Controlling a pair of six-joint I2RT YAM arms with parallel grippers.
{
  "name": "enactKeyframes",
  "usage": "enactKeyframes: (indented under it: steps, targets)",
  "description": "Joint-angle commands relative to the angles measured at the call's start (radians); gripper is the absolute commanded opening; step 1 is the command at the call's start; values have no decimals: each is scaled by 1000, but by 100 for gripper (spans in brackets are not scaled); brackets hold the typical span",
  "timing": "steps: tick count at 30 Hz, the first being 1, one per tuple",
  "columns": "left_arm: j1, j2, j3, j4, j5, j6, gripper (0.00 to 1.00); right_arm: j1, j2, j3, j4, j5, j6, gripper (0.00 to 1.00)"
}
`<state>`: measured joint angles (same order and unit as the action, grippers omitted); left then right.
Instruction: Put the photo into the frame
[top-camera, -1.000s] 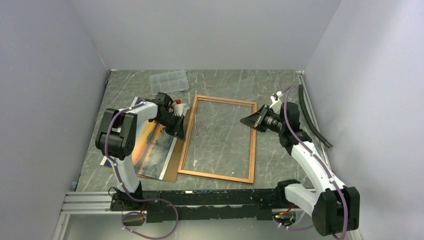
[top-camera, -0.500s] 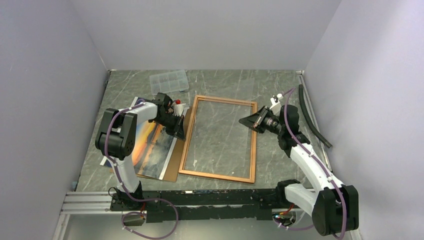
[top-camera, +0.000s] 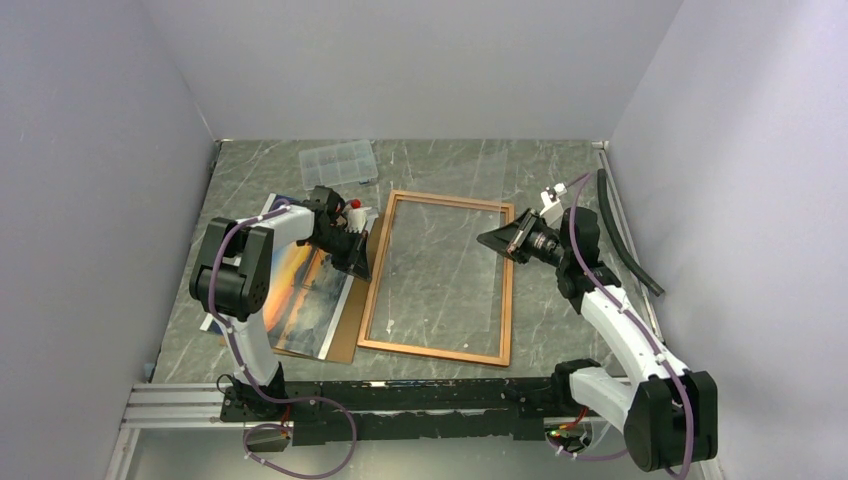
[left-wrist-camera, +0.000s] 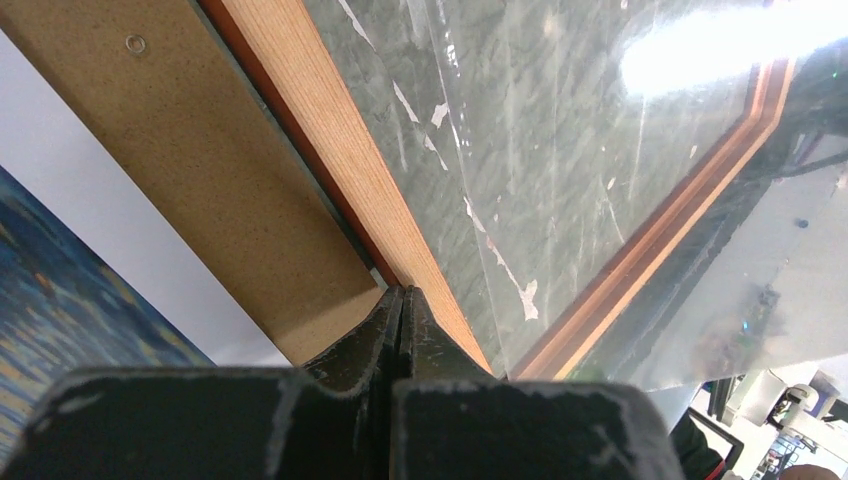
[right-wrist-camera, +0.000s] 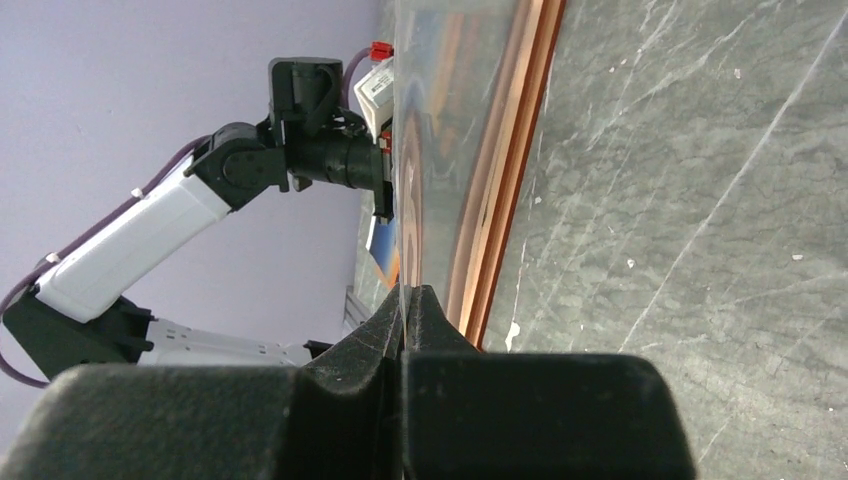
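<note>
Grey marble counter carries the frame at its middle, with the photo face up toward the left edge. The right tool is pinched shut on the clear pane, tilting it up, probably to open the frame. The left tool, closed on nothing visible, steadies the frame's left border.

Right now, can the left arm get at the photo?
Probably yes. The photo lies face up on the backing board, nothing on it, right beside the left gripper, whose shut jaws rest at the frame's left rail. It would have to open first, and the flat print offers little edge to pinch.
</note>
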<state>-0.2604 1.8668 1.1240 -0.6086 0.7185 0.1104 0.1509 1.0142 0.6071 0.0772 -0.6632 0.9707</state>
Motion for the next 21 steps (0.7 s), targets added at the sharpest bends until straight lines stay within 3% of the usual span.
enactKeyframes:
  steps: [1, 21]
  targets:
    - [-9, -8, -28, 8, -39, 16, 3, -3, 17, 33, 58, -23, -24, 0]
    - [-8, 0, -20, 3, -44, 34, 3, -5, 129, -6, 155, -37, -32, 0]
